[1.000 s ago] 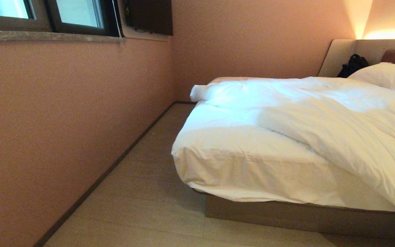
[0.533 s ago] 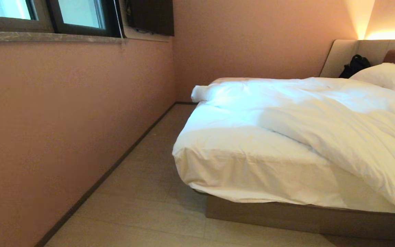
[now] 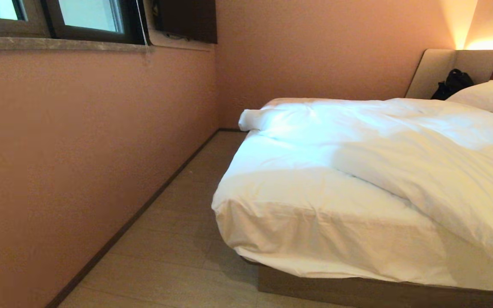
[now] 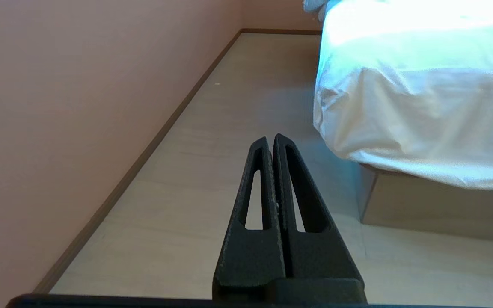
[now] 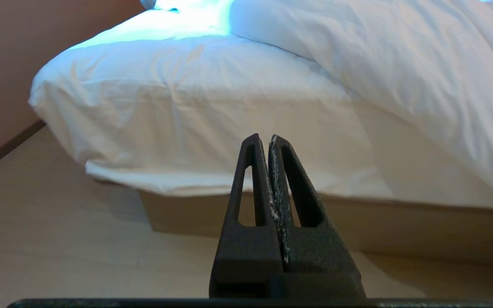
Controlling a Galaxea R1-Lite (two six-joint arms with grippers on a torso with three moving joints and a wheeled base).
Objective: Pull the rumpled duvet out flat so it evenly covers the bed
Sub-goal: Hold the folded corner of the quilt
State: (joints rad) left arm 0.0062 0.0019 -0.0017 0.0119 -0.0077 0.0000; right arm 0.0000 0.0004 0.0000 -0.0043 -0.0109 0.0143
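1. Looking nearest, you have two grippers: the left gripper (image 4: 271, 137) and the right gripper (image 5: 264, 137), black, wedge-shaped, pressed closed, holding nothing.
2. One bed (image 3: 357, 291) fills the frame's lower right, its corner sheet bare.
3. One puffy, wrinkled duvet (image 3: 422, 158) lies bunched at centre right.
4. One pillow (image 3: 490, 96) sits upper right.

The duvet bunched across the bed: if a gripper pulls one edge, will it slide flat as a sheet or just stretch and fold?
The duvet looks thick, puffy and creased, so it probably flops and folds rather than moving as one piece. Its bulk suggests drag on the bed, so one pull likely shifts only the nearby part.
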